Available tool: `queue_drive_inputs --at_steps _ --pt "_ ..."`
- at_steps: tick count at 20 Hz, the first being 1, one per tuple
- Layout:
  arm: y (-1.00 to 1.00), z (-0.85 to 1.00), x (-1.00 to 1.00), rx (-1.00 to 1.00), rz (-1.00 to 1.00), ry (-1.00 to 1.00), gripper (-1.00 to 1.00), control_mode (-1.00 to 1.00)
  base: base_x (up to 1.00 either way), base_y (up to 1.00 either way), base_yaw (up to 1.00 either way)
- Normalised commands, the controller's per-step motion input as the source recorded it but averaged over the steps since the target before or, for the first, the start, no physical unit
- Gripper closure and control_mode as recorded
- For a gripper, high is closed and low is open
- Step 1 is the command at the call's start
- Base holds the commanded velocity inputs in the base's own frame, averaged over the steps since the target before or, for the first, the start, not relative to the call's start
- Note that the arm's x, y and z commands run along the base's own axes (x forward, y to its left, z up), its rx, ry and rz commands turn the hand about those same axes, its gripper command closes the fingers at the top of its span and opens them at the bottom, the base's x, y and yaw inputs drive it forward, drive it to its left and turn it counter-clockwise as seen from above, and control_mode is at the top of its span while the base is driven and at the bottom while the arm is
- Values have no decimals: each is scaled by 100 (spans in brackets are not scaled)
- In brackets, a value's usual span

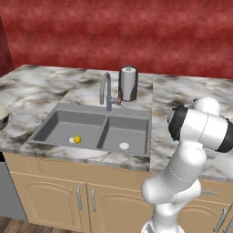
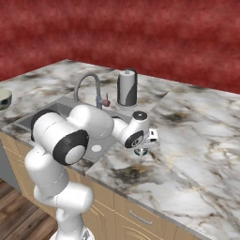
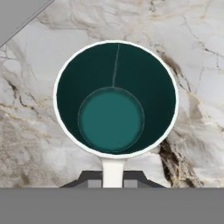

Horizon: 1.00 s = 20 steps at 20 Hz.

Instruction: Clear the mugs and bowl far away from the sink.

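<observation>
One mug (image 3: 116,98) on marble counter (image 2: 197,140) beside sink (image 1: 95,129); claw (image 3: 113,178) clamped on handle.

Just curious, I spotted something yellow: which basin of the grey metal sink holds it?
The basin farther from the white arm: a small yellow object sits by its round drain; the other basin's drain is bare.

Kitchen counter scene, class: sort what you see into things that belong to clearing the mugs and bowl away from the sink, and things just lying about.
Belongs to the job:
mug, handle between the shut fingers
bowl, at the counter's left edge
sink

Just lying about:
paper towel holder behind the sink
small yellow object in the left basin
</observation>
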Motion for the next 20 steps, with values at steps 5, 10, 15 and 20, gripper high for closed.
queue_drive_inputs --at_steps 5,10,15,20 --pt "0 4 -2 0 0 -2 100 -100 0 0 0" --pt "0 52 -23 0 0 -27 100 -100 0 0 0" --pt "1 82 -55 0 0 -41 100 -100 0 0 0" --pt "0 0 0 0 0 0 100 100 -58 9 -18"
